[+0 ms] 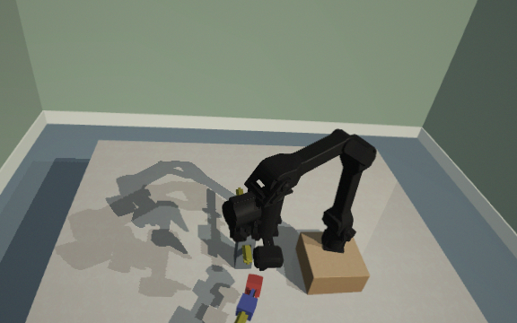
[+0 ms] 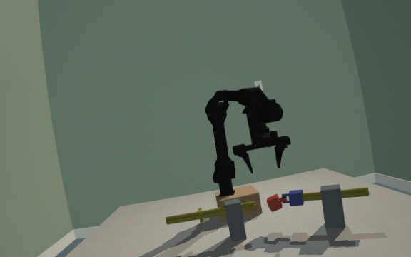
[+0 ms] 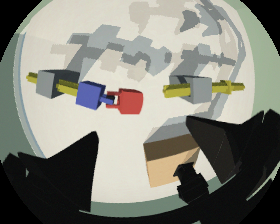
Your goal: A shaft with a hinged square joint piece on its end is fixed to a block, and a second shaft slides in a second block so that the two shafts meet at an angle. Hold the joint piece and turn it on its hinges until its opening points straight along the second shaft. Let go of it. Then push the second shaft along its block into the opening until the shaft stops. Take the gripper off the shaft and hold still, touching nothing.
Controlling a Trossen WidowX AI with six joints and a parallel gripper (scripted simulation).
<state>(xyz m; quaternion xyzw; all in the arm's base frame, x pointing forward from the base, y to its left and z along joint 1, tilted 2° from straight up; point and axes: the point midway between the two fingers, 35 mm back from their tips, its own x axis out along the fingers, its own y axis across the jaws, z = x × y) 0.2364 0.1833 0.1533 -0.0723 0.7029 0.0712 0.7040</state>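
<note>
The black arm (image 1: pixel 321 157) (image 2: pixel 220 135) goes up, bends over and points down. Its gripper (image 2: pixel 265 170) (image 3: pixel 143 128) hangs wide open, holding nothing.
</note>
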